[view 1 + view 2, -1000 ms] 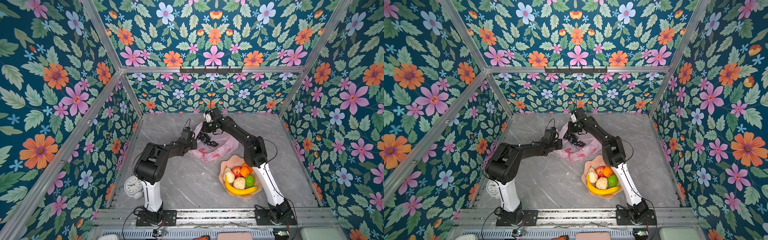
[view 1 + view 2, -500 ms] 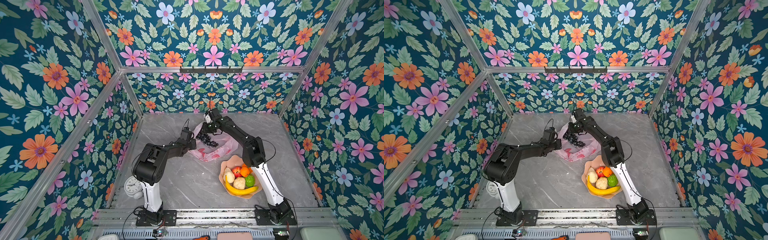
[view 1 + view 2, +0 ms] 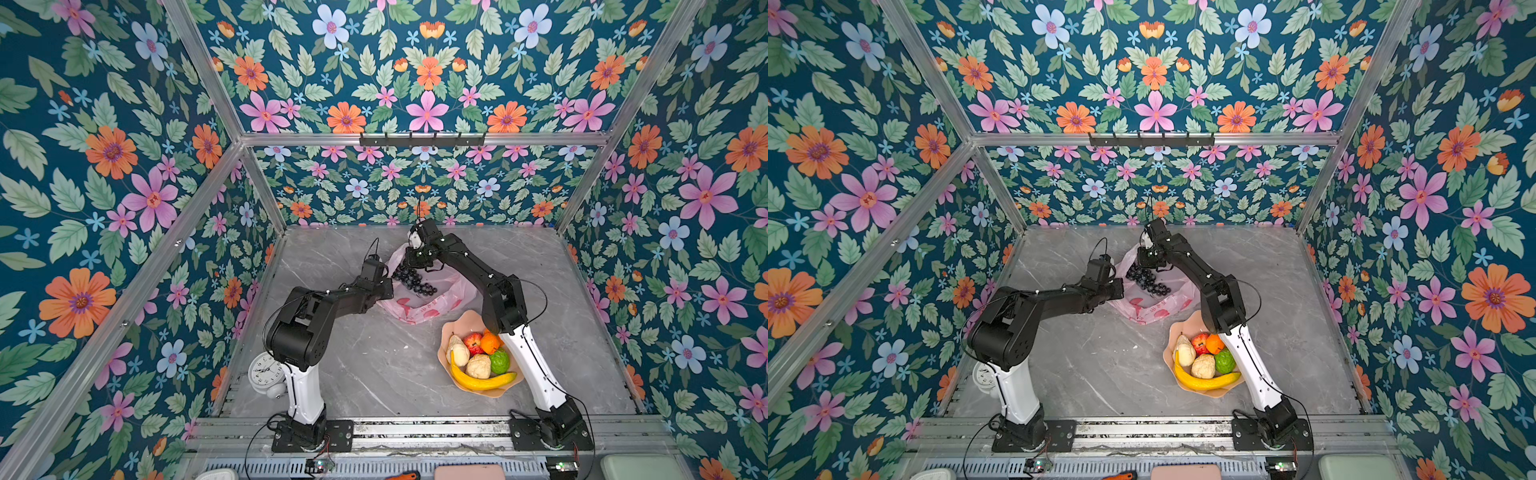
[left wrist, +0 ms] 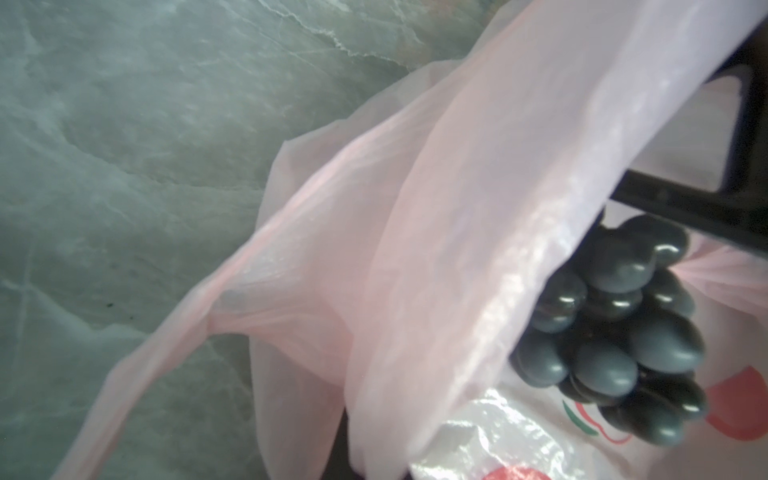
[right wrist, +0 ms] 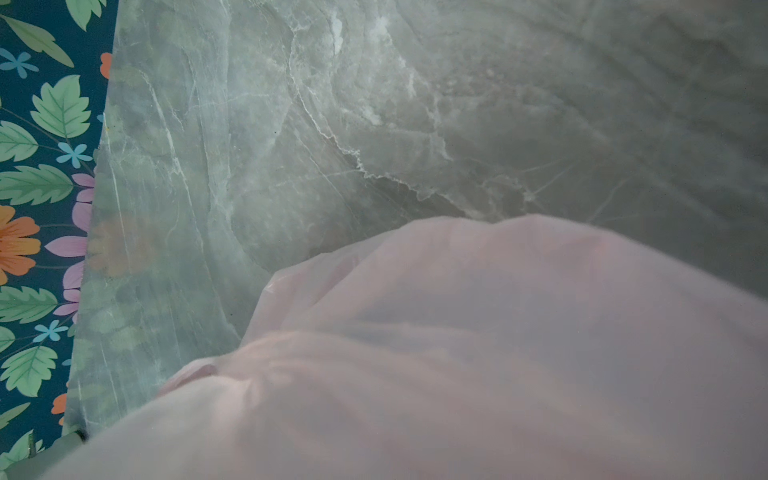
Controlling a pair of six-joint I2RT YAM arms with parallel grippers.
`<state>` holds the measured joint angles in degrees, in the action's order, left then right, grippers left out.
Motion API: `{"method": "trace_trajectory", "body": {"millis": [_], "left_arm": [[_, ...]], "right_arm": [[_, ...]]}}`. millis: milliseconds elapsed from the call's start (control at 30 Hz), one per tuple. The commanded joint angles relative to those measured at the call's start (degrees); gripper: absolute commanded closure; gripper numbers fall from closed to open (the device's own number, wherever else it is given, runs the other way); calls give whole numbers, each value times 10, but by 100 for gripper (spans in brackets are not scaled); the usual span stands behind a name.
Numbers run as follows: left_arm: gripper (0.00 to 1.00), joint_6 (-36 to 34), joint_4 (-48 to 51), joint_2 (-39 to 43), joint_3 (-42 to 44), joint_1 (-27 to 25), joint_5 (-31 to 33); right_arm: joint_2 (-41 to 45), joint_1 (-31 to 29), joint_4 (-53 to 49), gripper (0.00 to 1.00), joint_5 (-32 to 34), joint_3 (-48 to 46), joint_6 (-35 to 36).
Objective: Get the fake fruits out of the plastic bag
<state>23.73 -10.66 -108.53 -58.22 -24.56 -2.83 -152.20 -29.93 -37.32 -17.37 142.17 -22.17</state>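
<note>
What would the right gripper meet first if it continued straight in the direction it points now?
Probably the grapes. The right gripper points down into the open plastic bag, just above them. Depth is unclear, so it may already touch them.

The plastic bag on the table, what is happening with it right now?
Two robot arms work at the plastic bag. The left end effector is shut on its near edge, holding it open. The right end effector reaches in at the grape bunch, the only fruit seen inside. The other fruits lie in the bowl.
</note>
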Motion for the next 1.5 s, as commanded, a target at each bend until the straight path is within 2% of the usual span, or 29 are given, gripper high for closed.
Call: {"method": "trace_trajectory", "body": {"millis": [0,100,200,533,800,1067,1200,1300,1467], "left_arm": [[100,0,-9,2,1,0,5],[100,-1,-8,2,0,0,5],[100,-1,-7,4,1,0,7],[100,-2,-6,-2,0,0,8],[100,-2,-8,2,3,0,11],[100,9,-18,7,12,-3,-5],[100,14,-23,12,18,-8,-10],[100,19,-27,10,17,-13,-20],[100,21,-29,9,16,-18,-21]], "right_arm": [[1,-1,-4,92,-9,-5,-4],[6,-1,-1,98,-12,-9,-7],[10,-1,1,100,-15,-10,-8],[74,-5,54,100,-30,-87,5],[68,-8,17,100,-5,-70,17],[22,-8,-31,72,25,-5,34],[-2,-7,-50,69,14,27,47],[1,-7,-34,68,-11,16,46],[2,-7,-41,69,-17,14,52]]}}
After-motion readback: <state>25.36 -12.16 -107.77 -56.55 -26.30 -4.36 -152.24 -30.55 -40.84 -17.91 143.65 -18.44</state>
